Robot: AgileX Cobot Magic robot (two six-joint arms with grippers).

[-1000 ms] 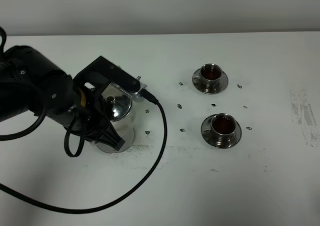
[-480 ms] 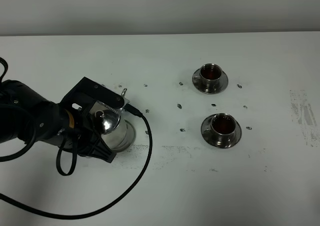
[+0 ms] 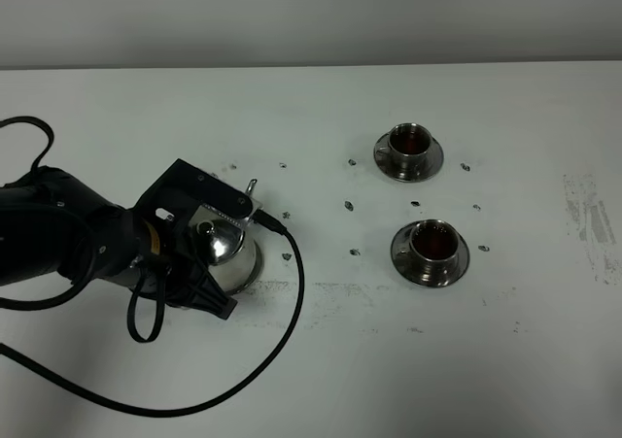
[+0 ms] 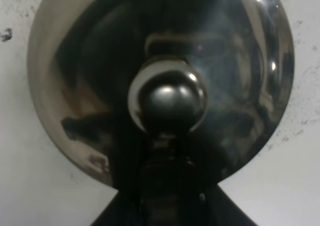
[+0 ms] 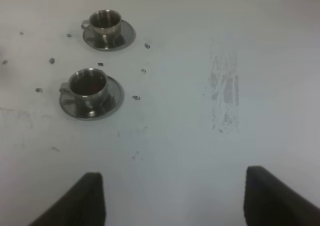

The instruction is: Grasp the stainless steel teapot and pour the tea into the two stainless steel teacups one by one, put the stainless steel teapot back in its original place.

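The stainless steel teapot (image 3: 224,245) is at the table's left, low over or on its flat saucer (image 3: 252,270), which it mostly hides; I cannot tell if they touch. Its thin spout (image 3: 251,185) points away. My left gripper (image 3: 194,281) is shut on the teapot's handle side. In the left wrist view the domed lid (image 4: 230,70) and knob (image 4: 168,102) fill the picture. The two stainless steel teacups, far (image 3: 409,142) and near (image 3: 433,243), stand on their saucers holding brown tea. They also show in the right wrist view (image 5: 105,20) (image 5: 88,83). My right gripper (image 5: 172,201) is open, away from them.
A black cable (image 3: 288,333) loops from the left arm across the table's front. Small dark marks (image 3: 348,206) dot the white table between teapot and cups. A scuffed grey patch (image 3: 587,215) lies at the right. The table's far edge (image 3: 311,66) meets a wall.
My left arm has carried the teapot down, from raised and tilted to low and upright over its saucer. The cups have not moved.
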